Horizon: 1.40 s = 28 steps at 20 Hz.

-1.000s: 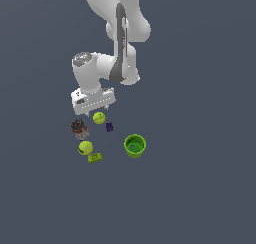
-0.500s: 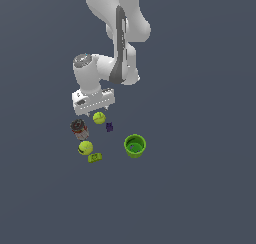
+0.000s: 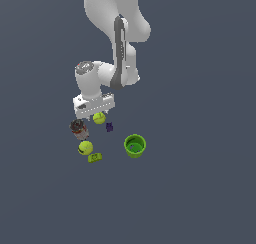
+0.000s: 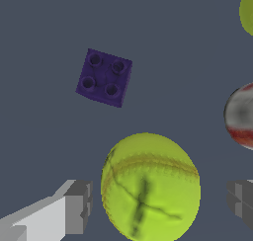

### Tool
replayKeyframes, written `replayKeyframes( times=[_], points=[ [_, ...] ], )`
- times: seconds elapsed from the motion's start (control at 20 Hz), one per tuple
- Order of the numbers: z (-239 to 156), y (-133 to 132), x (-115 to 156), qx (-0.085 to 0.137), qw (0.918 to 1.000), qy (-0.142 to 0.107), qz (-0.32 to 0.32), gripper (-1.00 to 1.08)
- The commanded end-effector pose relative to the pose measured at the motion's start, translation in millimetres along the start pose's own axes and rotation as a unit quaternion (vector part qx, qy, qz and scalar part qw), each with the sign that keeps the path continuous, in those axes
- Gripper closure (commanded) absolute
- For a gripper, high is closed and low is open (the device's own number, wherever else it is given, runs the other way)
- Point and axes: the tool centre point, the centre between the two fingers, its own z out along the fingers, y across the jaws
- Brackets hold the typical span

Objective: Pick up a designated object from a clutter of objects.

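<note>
A yellow-green tennis ball (image 3: 99, 119) with a pale seam lies just under my gripper (image 3: 98, 113). In the wrist view the ball (image 4: 150, 185) sits between my two fingers (image 4: 78, 206). The jaws are open, with a clear gap on the side of the far finger (image 4: 241, 198). A second, near-identical ball (image 3: 85, 148) lies further toward the front, and only its edge (image 4: 247, 10) shows in the wrist view.
A grey-red can (image 3: 79, 129) stands close to the exterior view's left of the gripper, also in the wrist view (image 4: 242, 116). A tiny purple block (image 3: 109, 126) (image 4: 104, 77) lies beside the ball. A green cup (image 3: 134, 145) and a flat green block (image 3: 95, 157) lie nearer the front.
</note>
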Motion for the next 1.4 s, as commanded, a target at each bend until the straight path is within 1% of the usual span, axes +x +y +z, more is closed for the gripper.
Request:
replayKeyframes(
  times=[0.0,0.25,0.3,0.75,0.8,0.85,1.1,1.35],
  points=[
    [13,-5,-1,0.006,1.0,-0.006,-0.005,-0.92],
    [16,-5,-1,0.006,1.0,-0.005,-0.005,-0.92],
    [16,-5,-1,0.006,1.0,-0.005,-0.005,1.08],
    [16,-5,-1,0.006,1.0,-0.005,-0.005,1.08],
    [-1,4,13,-0.009,0.9999,0.012,-0.007,1.08],
    [-1,4,13,-0.009,0.9999,0.012,-0.007,1.08],
    [-8,0,15,-0.009,0.9999,0.012,-0.007,1.08],
    [-23,-9,19,-0.008,0.9999,0.011,-0.007,1.08]
  ],
)
